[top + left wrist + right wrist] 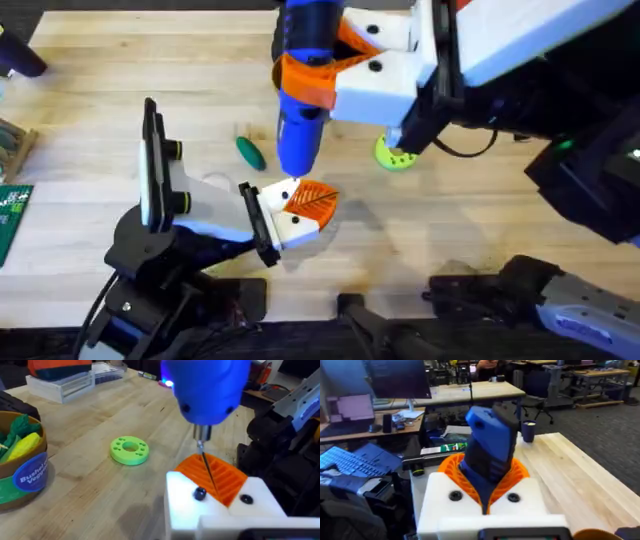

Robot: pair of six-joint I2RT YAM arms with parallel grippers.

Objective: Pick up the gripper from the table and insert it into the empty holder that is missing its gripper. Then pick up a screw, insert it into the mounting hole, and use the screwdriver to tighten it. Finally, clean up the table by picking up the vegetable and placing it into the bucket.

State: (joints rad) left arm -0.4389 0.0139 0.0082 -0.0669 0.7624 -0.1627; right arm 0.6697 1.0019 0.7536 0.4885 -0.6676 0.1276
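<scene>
Right gripper: clenched on the screwdriver, orange pads squeezing its blue body, bit pointing down.
Left gripper: cannot tell whether it is parted or closed.
Screwdriver: blue, thick-bodied, with a thin metal bit; the tip is at the orange ribbed wedge of the gripper.
Gripper: white block with an orange ribbed wedge, seated at the black holder, mid-table.
Vegetable: dark green, oblong, lying just beside the screwdriver.
Bucket: green band, yellow and frilly green toys inside.
Disc: lime green, holed, flat on the wood.
Table: light wood, visible grain.
Room: desks, monitors, grey carpet behind.
</scene>
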